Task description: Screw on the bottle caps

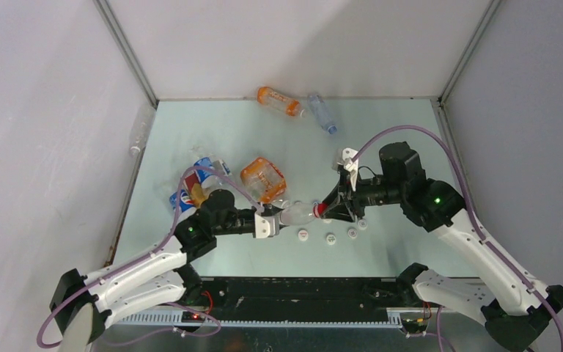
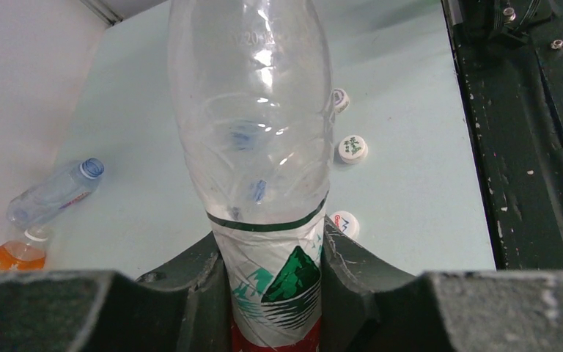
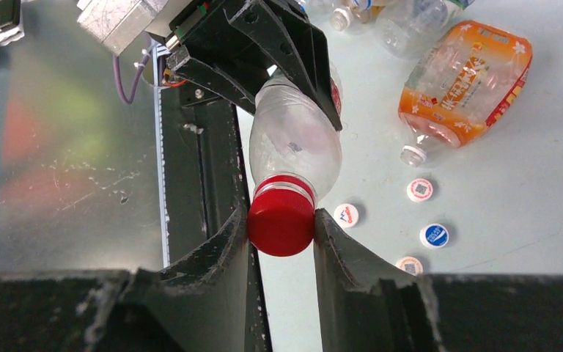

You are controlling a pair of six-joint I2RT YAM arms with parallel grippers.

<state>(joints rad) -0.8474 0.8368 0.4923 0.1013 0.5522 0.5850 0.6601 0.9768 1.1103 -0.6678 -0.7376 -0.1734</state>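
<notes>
My left gripper (image 1: 273,222) is shut on a clear bottle (image 1: 297,213) with a white, green and red label (image 2: 275,290), held tilted above the table's front middle. My right gripper (image 1: 325,209) is shut on the red cap (image 3: 281,224), which sits on that bottle's neck. The bottle's clear shoulder (image 3: 293,139) runs from the cap back to the left gripper's fingers (image 3: 293,48). Loose white caps (image 1: 303,235) (image 1: 330,239) (image 1: 352,233) lie on the table below the bottle. In the right wrist view I see white caps (image 3: 347,214) (image 3: 419,189) and a blue cap (image 3: 434,235).
A crushed orange-labelled bottle (image 1: 263,179) lies behind the held bottle. A blue Pepsi bottle (image 1: 188,193) lies at the left. An orange bottle (image 1: 278,101) and a clear bottle with a blue cap (image 1: 322,113) lie at the back wall. The black base plate (image 1: 300,290) runs along the near edge.
</notes>
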